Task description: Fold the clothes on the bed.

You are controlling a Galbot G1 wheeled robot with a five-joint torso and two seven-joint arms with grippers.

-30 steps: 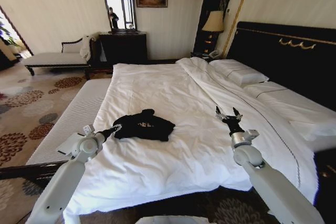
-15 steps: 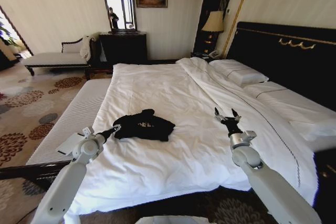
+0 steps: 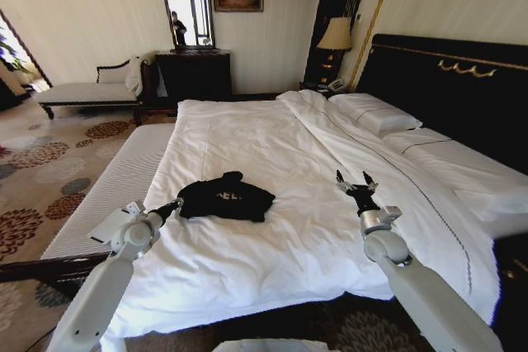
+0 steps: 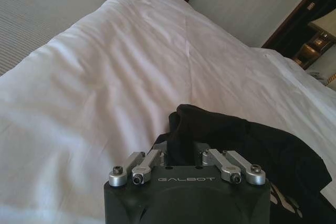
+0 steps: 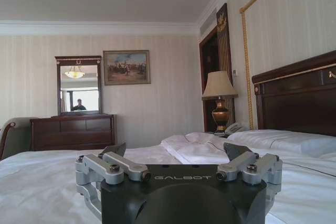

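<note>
We see the black T-shirt lying crumpled on the white duvet of the bed, toward the robot's left side and near the foot edge. Our left end effector sits at the shirt's near-left edge; in the left wrist view its fingers reach into the dark fabric, but we cannot tell whether they are pinching it. Our right end effector hovers above bare duvet, well apart from the shirt to its right, fingers spread wide and holding nothing, pointing toward the far wall.
</note>
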